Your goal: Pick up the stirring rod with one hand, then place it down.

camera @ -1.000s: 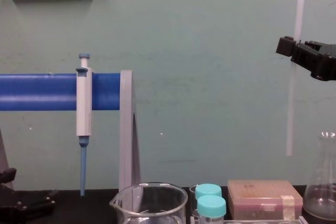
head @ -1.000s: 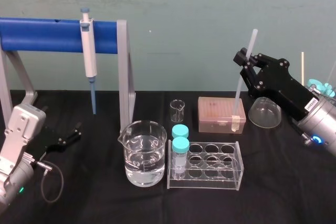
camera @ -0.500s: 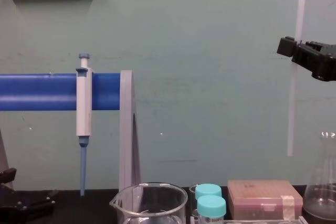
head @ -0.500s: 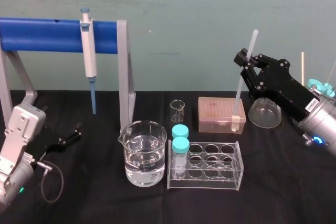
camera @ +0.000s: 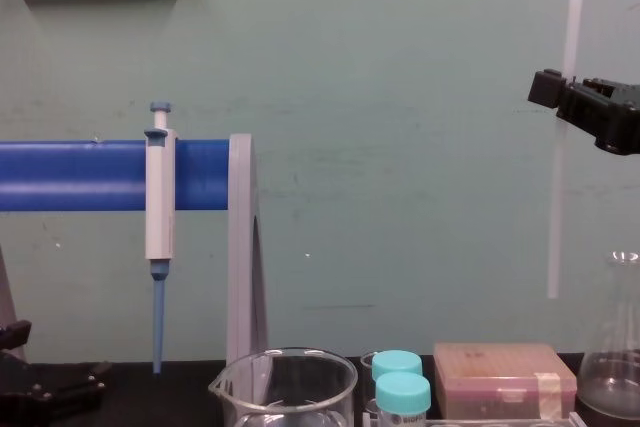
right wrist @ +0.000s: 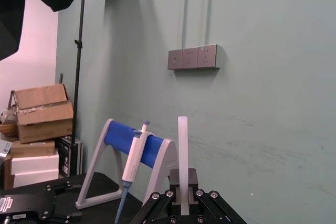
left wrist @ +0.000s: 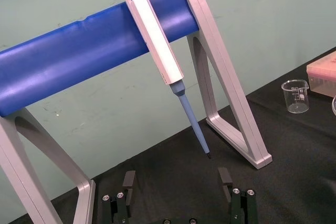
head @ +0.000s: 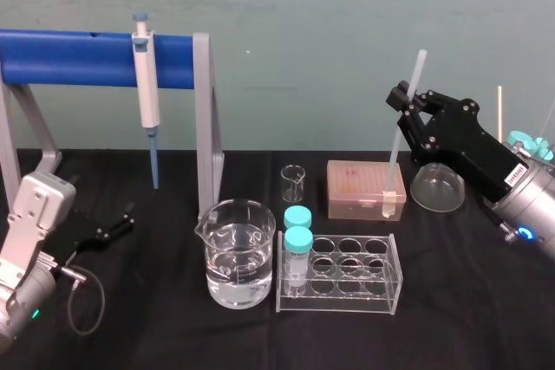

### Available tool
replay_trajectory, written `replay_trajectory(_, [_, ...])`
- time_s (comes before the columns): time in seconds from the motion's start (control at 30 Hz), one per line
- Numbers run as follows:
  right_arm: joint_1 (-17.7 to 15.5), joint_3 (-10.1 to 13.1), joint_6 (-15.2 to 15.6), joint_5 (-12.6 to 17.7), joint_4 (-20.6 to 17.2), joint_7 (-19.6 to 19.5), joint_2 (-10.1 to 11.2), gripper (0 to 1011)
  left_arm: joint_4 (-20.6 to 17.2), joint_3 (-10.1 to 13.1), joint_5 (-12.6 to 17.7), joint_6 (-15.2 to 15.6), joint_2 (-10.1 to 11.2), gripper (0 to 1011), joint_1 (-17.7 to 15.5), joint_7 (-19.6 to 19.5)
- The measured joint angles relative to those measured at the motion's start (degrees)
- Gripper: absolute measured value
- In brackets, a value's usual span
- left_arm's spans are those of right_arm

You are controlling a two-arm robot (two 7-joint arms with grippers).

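The right gripper [head: 406, 103] is raised at the right side of the table, its black fingers pinched narrow on the stirring rod [head: 397, 149], which it grips about a third of the way down from the top. The rod stands nearly upright, tipped slightly, with a short length sticking up above the fingers and the longer length hanging below. In the chest view the rod [camera: 556, 207] ends in the air, clear above the pink box [camera: 505, 379] and just left of the flask [camera: 612, 352]. The right wrist view looks along the gripper [right wrist: 182, 181], with the rod [right wrist: 182, 145] rising straight out between the 2 fingers.

Under the rod, the pink box [head: 364, 188] sits at the back of the black table [head: 468, 301], with the glass flask [head: 436, 186] just beside it on the right and a small beaker [head: 293, 184] on its left. Nearer the robot stand a clear tube rack [head: 347, 279] holding 2 teal-capped tubes [head: 297, 240] and a large beaker [head: 238, 253] of water. A pipette [head: 146, 84] hangs on the blue stand [head: 78, 58] at the left.

The left gripper [head: 114, 224] rests low on the table by that stand, fingers spread wide [left wrist: 177, 176] and holding nothing
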Motion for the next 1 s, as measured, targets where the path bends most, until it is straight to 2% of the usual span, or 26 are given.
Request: replay_trajectory(1.0, [-0.5, 0.2, -0.1, -0.3, -0.5, -0.4, 0.0, 72, 0.0, 0.0, 0.0, 0.0, 0.0, 1000, 0.0, 0.0])
